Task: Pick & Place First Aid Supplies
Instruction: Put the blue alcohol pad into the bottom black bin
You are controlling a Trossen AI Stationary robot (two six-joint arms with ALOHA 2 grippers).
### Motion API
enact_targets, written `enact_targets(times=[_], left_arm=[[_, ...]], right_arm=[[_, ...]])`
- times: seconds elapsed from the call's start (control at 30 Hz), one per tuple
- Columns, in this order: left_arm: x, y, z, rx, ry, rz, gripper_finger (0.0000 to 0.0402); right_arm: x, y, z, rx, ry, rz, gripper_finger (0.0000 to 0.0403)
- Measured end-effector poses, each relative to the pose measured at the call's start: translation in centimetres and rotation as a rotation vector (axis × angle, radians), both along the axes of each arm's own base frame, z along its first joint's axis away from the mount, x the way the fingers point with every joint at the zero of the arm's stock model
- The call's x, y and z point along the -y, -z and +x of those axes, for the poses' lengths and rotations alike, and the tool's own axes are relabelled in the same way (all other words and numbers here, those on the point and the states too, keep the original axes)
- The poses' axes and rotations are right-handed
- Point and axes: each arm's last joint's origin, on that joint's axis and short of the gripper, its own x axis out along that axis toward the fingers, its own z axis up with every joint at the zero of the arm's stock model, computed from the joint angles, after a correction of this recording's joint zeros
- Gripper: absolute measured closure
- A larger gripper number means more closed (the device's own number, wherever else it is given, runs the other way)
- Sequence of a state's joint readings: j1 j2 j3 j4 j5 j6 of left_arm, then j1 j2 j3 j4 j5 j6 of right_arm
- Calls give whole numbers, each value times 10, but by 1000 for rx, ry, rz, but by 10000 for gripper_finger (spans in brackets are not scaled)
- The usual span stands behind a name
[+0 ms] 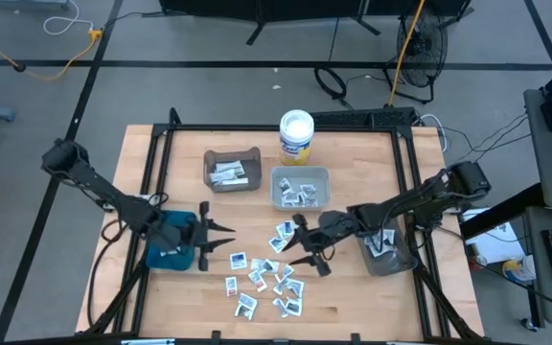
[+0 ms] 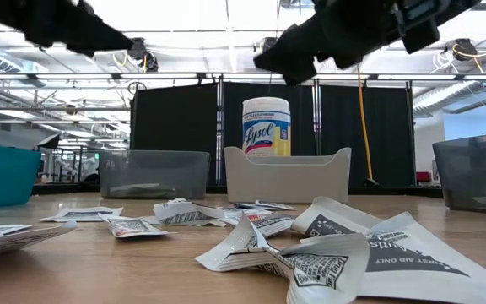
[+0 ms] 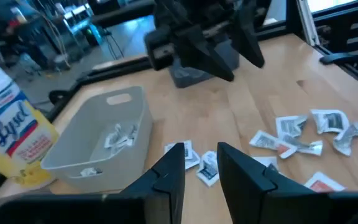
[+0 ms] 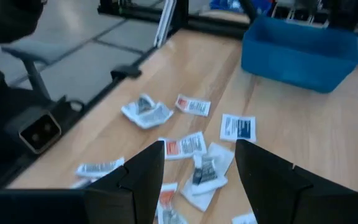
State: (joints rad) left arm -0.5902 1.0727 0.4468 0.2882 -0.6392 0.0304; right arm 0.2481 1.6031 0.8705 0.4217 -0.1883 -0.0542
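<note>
Packets (image 1: 262,278) scattered on tabletop (image 1: 353,297): one to be singled out beneath right end effector (image 1: 303,247), fingers apart, empty; left end effector (image 1: 220,238) narrow, empty.

From overhead I see the tabletop (image 1: 353,297) with four bins on it. At the back sit two side by side: one bin (image 1: 233,170) to the left holding a few packets, and the tray (image 1: 300,188) just right of it, also with packets inside. Behind the tray stands the wipes tub (image 1: 296,135). Near the left edge sits another bin (image 1: 171,242); near the right edge, a fourth bin (image 1: 386,251) with packets in it. Between those two, toward the front, the first aid packets (image 1: 266,278) lie scattered loose on the tabletop. The left gripper (image 1: 220,240) hangs just right of the left-edge bin; the right gripper (image 1: 303,244) sits over the scatter's rear right.
</note>
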Motion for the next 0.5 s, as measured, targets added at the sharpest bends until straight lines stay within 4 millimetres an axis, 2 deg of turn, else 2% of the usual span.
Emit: enact_targets(times=[0.13, 0.33, 0.5], left_arm=[[-7, 12, -9, 44, -49, 3, 302], [-10, 17, -12, 43, -95, 2, 304], [-10, 17, -12, 40, -83, 5, 304]], right_arm=[[5, 8, 5, -31, 34, -29, 211], [33, 36, 9, -206, 284, -76, 211], [39, 38, 9, -230, 324, -92, 211]])
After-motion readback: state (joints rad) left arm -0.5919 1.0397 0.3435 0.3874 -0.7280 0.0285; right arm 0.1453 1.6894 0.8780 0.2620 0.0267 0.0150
